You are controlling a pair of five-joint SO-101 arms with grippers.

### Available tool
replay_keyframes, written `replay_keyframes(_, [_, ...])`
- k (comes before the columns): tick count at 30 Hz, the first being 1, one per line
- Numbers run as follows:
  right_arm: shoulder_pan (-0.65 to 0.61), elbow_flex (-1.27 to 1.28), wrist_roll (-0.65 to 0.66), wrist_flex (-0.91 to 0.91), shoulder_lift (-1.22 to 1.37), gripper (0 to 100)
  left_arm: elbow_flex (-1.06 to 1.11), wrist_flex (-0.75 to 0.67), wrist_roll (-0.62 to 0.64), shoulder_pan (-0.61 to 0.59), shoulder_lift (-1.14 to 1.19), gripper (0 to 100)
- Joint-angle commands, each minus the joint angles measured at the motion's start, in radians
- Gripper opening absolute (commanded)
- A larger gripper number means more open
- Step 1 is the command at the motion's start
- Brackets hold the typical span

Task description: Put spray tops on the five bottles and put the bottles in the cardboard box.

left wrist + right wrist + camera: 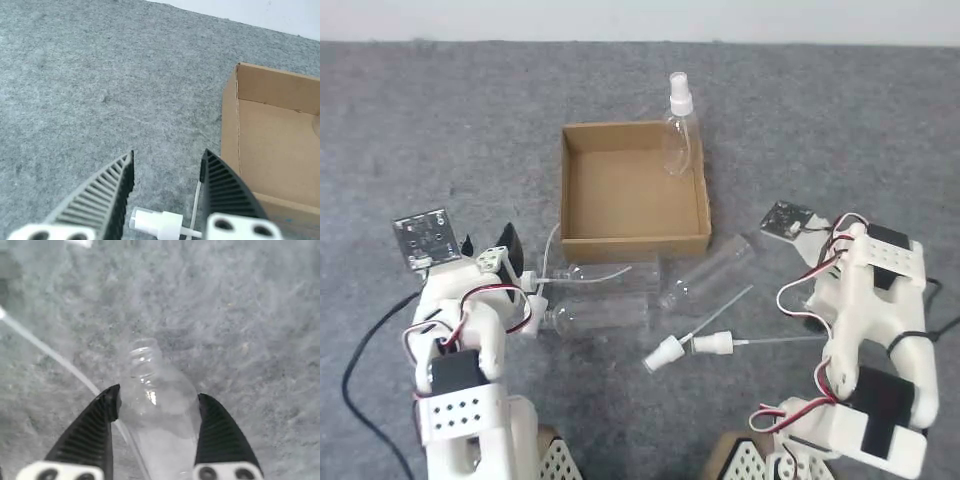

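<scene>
- Over on the left, the left gripper (pixel 168 152) is hanging low over the grey felt (pixel 75 75), just beside the cardboard box (pixel 270 135). Its jaws are standing apart and a white spray top (pixel 156 223) is lying between them near their roots. I would say they are not clamping it
- The right gripper (pixel 157 395) is sitting with jaws closed on the open bottle (pixel 160 435), whose bare threaded neck is pointing away from the wrist. The jaws are lying close to its sides, and to my eye they are squeezing it
- A capped bottle (pixel 678 135) is leaning at the far corner of the box, seemingly inside it, so that one is looking finished
- The front bottle (pixel 612 272) and the second bottle (pixel 600 312) are lying side by side on the felt just in front of the box, with white tops at their ends toward the left arm. Whether those tops are screwed home I cannot tell
- Two loose tops (pixel 665 352) with thin dip tubes are lying between the arms, near the open bottle
- Judging by all this, the capping is still going on and boxing has barely begun
- The next move is calling for the right jaws to hold firmly onto the open bottle while leaving its neck free, and for a top to be brought over with its springy tube lined up with that narrow mouth before any twisting
</scene>
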Motion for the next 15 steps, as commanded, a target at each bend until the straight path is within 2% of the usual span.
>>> replay_keyframes(1, [-0.027,-0.049,-0.187,0.001,-0.061,4.2,-0.007,-0.034,-0.005,-0.003,-0.020,20])
replay_keyframes(6, [-0.039,-0.095,-0.371,0.001,-0.059,6.2,-0.005,-0.034,-0.005,-0.003,-0.018,20])
replay_keyframes(15, [-0.182,-0.098,-0.601,0.047,-0.050,6.3,-0.001,-0.034,-0.005,-0.003,-0.018,20])
